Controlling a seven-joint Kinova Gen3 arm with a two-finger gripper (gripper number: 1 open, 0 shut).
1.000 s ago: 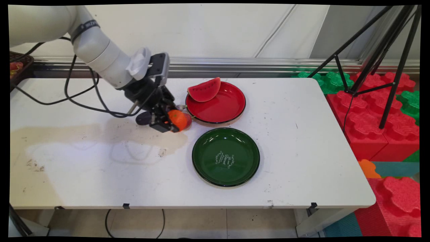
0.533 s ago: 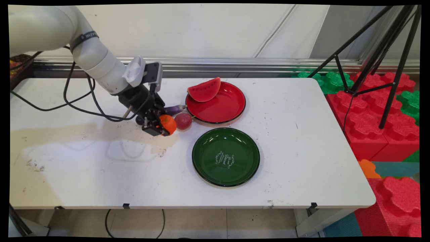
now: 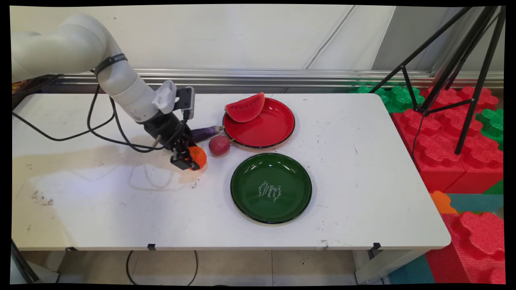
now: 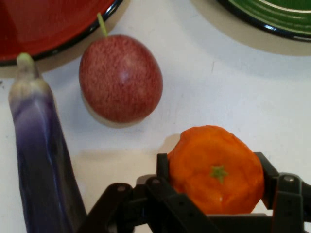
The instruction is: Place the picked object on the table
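- The gripper (image 3: 188, 158) (image 4: 214, 194) is closed on an orange (image 3: 197, 156) (image 4: 216, 169), its black fingers pressing the fruit from both sides; the orange's small green stem nub faces the hand camera.
- In the main view the gripper and orange sit low over the white table (image 3: 363, 169), left of the middle. Whether the orange touches the tabletop cannot be told.
- A reddish, speckled round fruit (image 3: 219, 145) (image 4: 120, 77) with a thin stalk lies on the table just right of the orange and a little farther back, apart from it.
- A purple eggplant (image 3: 206, 132) (image 4: 41, 160) lies on the table behind the gripper, its pale stem end pointing right toward the red plate. It is near the round fruit, with a narrow gap between them in the hand view.
- The red plate (image 3: 270, 129) (image 4: 43, 24) sits toward the far side of the table, just right of the round fruit and the eggplant's tip.
- A watermelon slice (image 3: 245, 108) rests on the red plate's far left rim, tilted, with its straight edge hanging out over the rim.
- A green plate (image 3: 271, 187) (image 4: 272, 14) with white lettering at its centre lies nearer than the red plate, close to it and to the right of the orange.
- Black cables (image 3: 100, 129) hang from the arm and loop over the table's left part.
- A black tripod (image 3: 463, 68) stands off the right end of the table among red and green foam blocks (image 3: 447, 145).
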